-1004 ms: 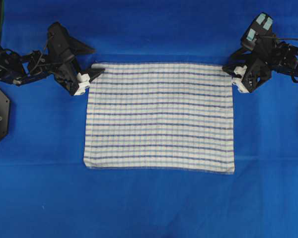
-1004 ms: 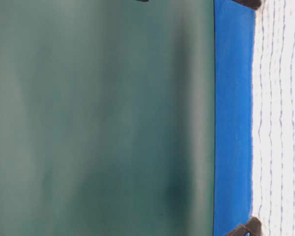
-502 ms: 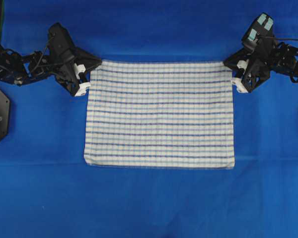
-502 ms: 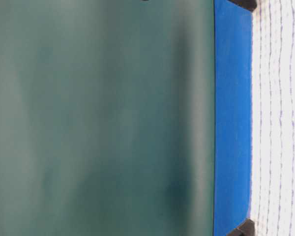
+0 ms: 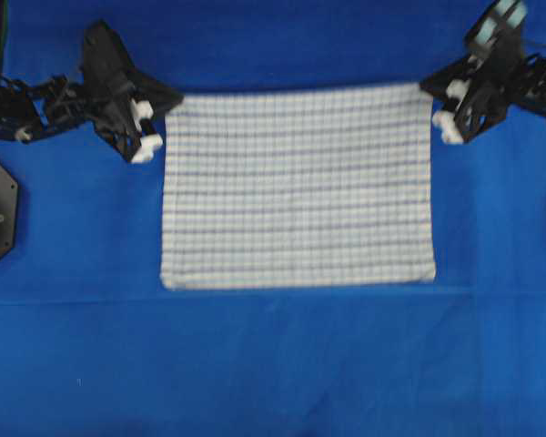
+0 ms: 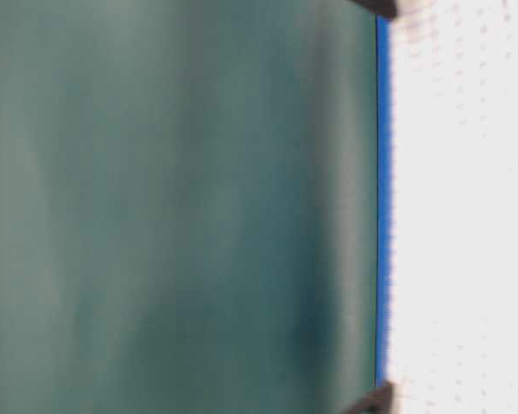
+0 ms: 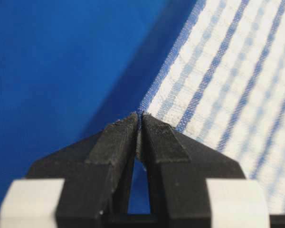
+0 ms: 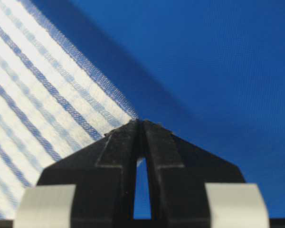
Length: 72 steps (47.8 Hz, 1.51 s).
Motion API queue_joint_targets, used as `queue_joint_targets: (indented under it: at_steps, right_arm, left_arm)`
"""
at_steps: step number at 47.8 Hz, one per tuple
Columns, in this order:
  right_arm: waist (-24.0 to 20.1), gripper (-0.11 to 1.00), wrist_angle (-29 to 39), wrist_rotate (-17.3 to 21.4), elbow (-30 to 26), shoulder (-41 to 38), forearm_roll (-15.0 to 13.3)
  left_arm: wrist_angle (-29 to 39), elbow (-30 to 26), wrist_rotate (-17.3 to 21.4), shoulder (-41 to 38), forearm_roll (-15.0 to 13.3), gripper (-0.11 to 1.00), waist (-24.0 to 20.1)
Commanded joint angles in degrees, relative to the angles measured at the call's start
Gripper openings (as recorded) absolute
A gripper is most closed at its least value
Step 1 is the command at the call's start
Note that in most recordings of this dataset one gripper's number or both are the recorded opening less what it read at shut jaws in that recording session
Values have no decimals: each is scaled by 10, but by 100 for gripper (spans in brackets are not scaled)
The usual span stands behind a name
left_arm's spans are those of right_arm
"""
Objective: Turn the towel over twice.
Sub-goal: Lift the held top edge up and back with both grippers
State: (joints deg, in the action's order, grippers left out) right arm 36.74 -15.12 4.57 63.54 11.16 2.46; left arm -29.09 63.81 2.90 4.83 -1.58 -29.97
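Start at the left gripper, low in the centre of the left wrist view: its jaws are pressed together on one corner of the towel, and the hem emerges right at the fingertips. The striped cloth runs off to the upper right of that frame, with a shadow beneath its edge, so judge that corner as raised off the blue table covering.

Check the right gripper next. It is clamped in the same way on the opposite corner, and the cloth spreads to the upper left of its frame.

In the overhead view, find the left gripper at the upper left and the right gripper at the upper right. The towel stretches between them across the centre of the frame. Its lower edge appears to rest on the table covering.

Note why both corners of one edge are held: this keeps that edge taut and straight, so the cloth can be lifted and drawn along without bunching.

Treat the first turn as not yet begun. Neither turn is complete.
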Motion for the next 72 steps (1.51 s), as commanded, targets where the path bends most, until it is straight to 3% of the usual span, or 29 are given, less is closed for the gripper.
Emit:
queue_joint_targets:
  at_steps: [1,7,16,26,35,39,61,72]
  right_arm:
    - [33,5,10,-4,-17,40,-4]
    - [77,5,41,-16,-44,94,-13]
    - [102,5,89,-34,-102,152,-36]
    - [103,5,159,-46,-178,192,-54]
    - [103,5,188,-47,-210,215,-57]
    - [103,5,189,-47,-212,225,-56]
    - [89,5,247,-40,-197,251,-53]
    - [29,5,264,-33,-120,251,-9]
  left_arm:
    - [34,-22,11,57,-2,3,-33]
    - [70,-52,40,116,-2,3,-67]
    - [83,-93,100,175,-1,3,-88]
    - [104,-141,102,206,0,3,-91]
    - [169,-188,105,232,1,3,-91]
    - [190,-200,128,242,1,3,-91]
    - [217,-173,129,248,1,3,-86]
    - [214,-95,112,228,1,3,-39]
